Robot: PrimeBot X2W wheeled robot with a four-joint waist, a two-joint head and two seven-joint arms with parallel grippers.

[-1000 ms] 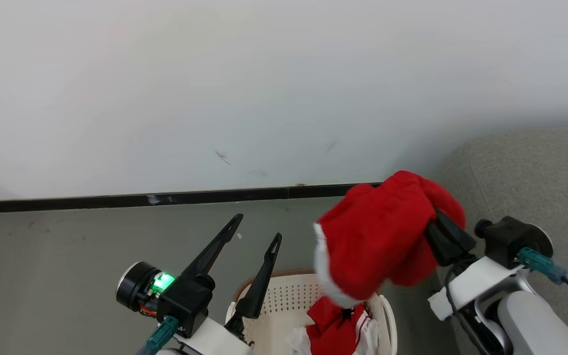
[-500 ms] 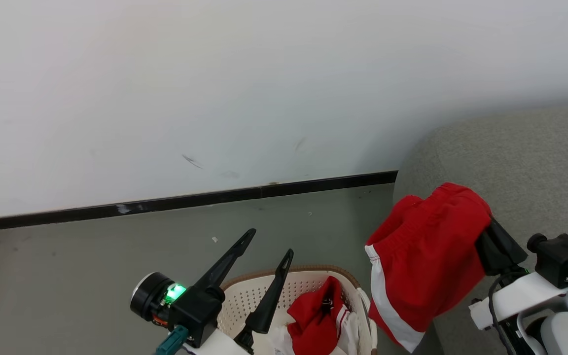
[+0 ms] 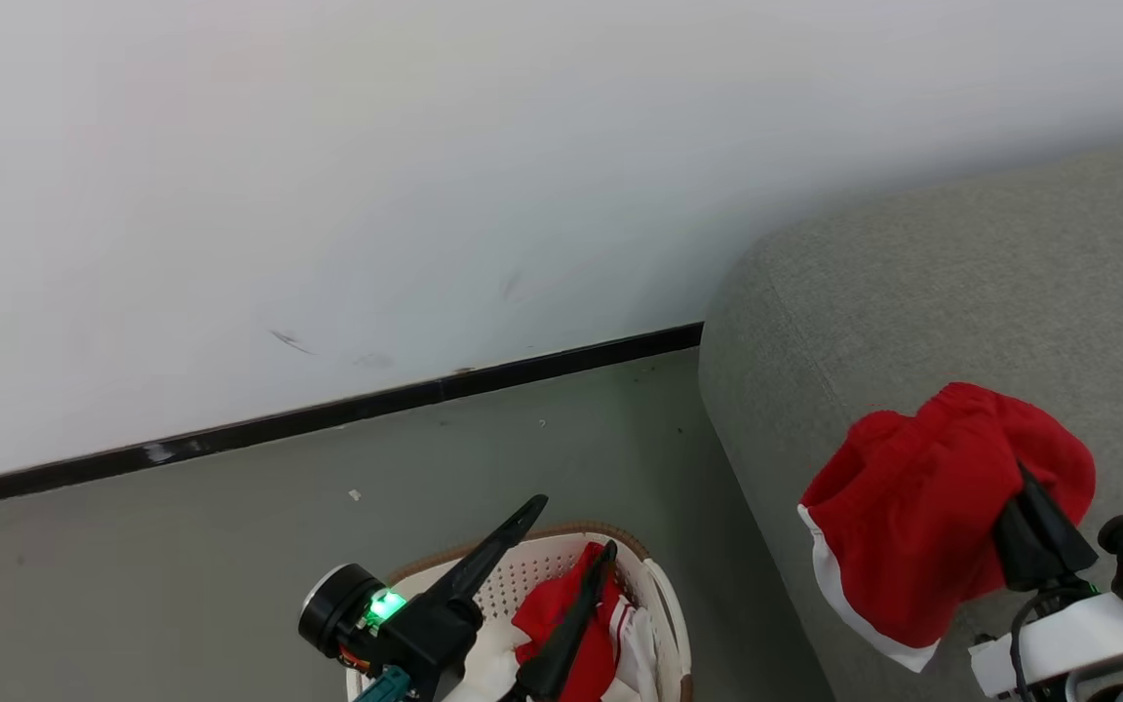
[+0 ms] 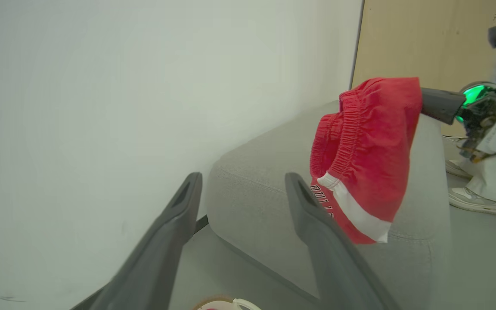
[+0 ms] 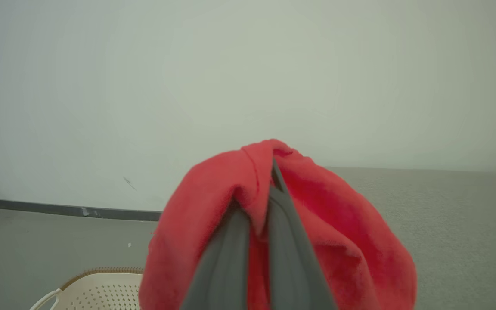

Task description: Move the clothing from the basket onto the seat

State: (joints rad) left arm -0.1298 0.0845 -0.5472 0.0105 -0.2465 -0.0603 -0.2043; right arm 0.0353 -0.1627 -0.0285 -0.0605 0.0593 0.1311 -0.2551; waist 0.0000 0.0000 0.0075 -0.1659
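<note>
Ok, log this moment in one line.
right gripper: shut on red shorts, over seat | left gripper: open, over basket | more clothing in basket

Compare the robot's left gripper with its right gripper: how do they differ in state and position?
The left gripper has its jaws spread and empty; the right gripper has its jaws shut on red shorts. The left gripper hangs above the basket; the right gripper is above the seat. Both are long and dark.

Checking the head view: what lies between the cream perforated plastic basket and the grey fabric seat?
A bare strip of grey floor separates the cream perforated plastic basket from the grey fabric seat, as the head view shows.
</note>
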